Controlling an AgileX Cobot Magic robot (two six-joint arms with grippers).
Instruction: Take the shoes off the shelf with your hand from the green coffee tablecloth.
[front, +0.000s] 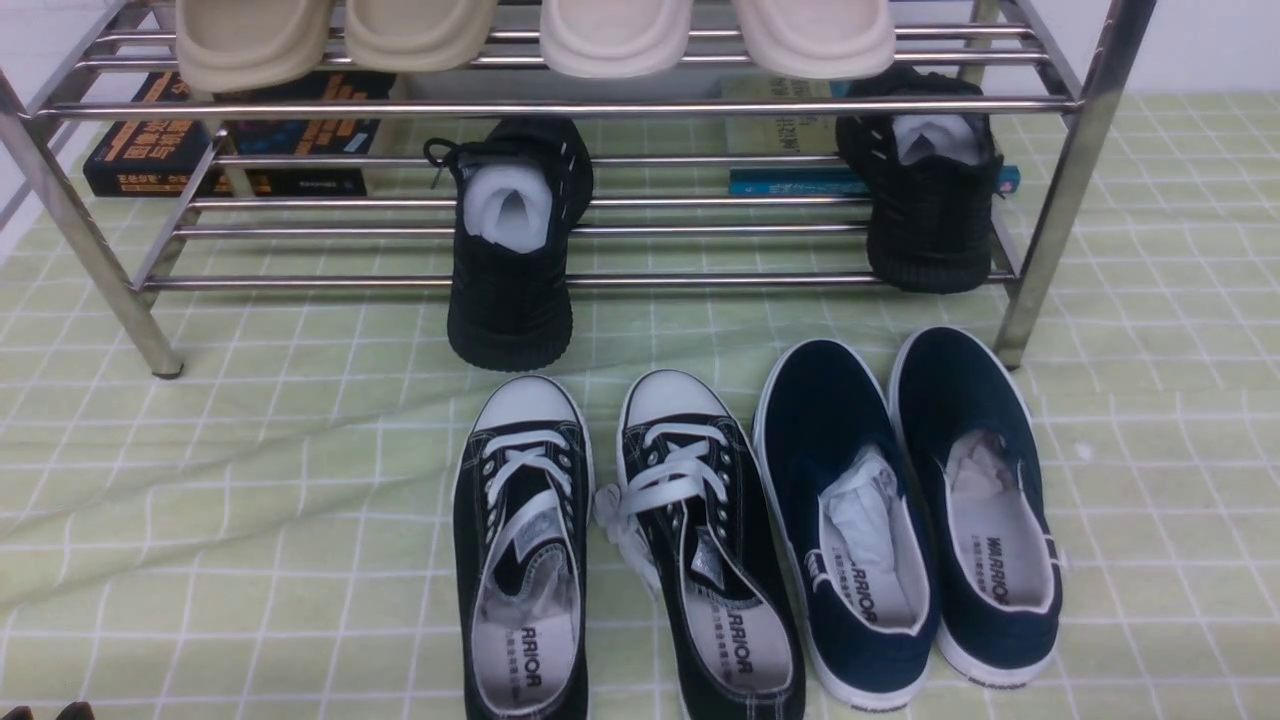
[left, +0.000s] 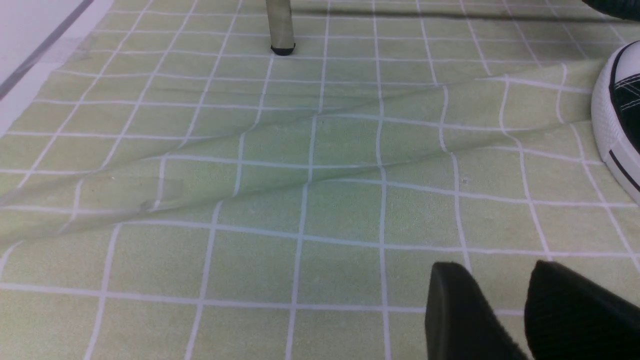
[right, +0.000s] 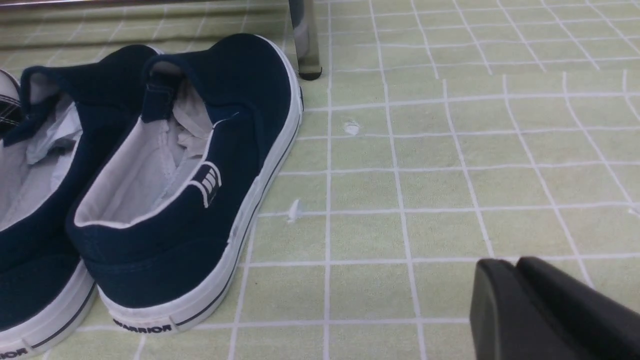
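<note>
The two navy shoes stand side by side on the green coffee tablecloth, in front of the right leg of the chrome shelf. In the right wrist view the nearer navy shoe shows its heel, with white paper inside. My right gripper is low over the cloth, to the right of that shoe and apart from it; its fingers are pressed together on nothing. My left gripper hovers open over bare cloth, well to the left of all the shoes. Only its tips show at the front view's bottom edge.
Two black lace-up sneakers lie left of the navy pair; one toe cap shows in the left wrist view. Black knit sneakers sit on the lower tier, beige slippers above, books behind. A cloth wrinkle crosses the left side.
</note>
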